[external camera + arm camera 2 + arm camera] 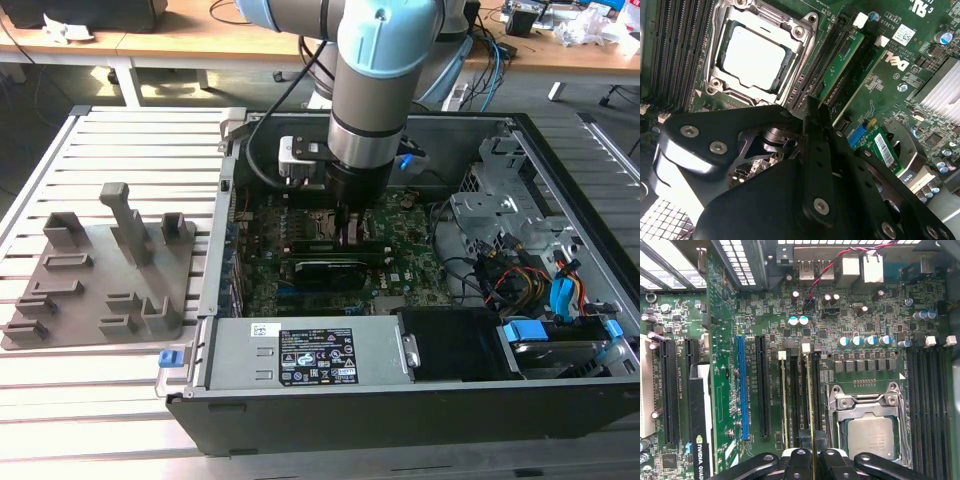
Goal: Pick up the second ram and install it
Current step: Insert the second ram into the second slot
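My gripper (350, 225) reaches down into the open computer case, onto the green motherboard (400, 270). In the first wrist view the fingers (800, 462) are shut on the second ram (810, 400). It is a thin green stick seen edge-on, standing in a slot beside the CPU socket (870, 432). Its far end meets a white latch (806, 346). Another ram stick (783, 400) stands two slots further from the socket. In the second wrist view the gripper (812, 107) points at the slots, and a green stick face (842, 62) shows just past the fingertips.
The grey tray with upright posts (90, 290) lies outside the case on the exterior view's left. A power supply (300, 355) lines the near wall. Cables (520, 270) and a drive cage (490, 195) fill the case's right. Long expansion slots (762, 385) and a black card (700, 420) lie on the near side of the ram slots.
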{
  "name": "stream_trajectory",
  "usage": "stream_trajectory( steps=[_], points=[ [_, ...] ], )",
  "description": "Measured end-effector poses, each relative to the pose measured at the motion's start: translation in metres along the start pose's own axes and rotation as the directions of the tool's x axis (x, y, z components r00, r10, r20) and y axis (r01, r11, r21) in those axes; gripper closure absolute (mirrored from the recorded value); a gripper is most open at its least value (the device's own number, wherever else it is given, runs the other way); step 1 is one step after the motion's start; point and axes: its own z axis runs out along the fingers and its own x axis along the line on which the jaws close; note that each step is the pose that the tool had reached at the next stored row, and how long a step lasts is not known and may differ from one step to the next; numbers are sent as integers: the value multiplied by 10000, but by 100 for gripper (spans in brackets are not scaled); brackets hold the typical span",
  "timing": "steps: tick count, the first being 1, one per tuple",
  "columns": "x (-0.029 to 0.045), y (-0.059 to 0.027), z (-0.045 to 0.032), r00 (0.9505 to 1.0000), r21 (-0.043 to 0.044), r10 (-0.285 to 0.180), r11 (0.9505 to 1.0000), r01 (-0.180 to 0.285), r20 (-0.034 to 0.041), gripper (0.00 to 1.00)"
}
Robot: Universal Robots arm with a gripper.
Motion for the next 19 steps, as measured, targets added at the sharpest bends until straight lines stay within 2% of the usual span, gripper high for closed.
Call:
stream_trajectory(
  steps=[5, 6, 7, 8, 10, 12, 19],
  points=[
    [-1, 1, 18, 10000, 0, 3, 10000, -3, 6, 85],
    [0, 0, 17, 10000, 0, 1, 10000, -1, -3, 79],
    [-3, 5, -33, 10000, 8, 1, 10000, -1, -38, 79],
    [-8, 15, -99, 10000, 20, 1, 10000, -1, -36, 79],
    [-58, 27, -297, 10000, 33, -1, 10000, 1, -47, 80],
    [-70, 28, -311, 10000, 31, -7, 10000, 7, -54, 89],
    [-70, 28, -311, 10000, 32, -12, 10000, 12, -53, 89]
  ],
)
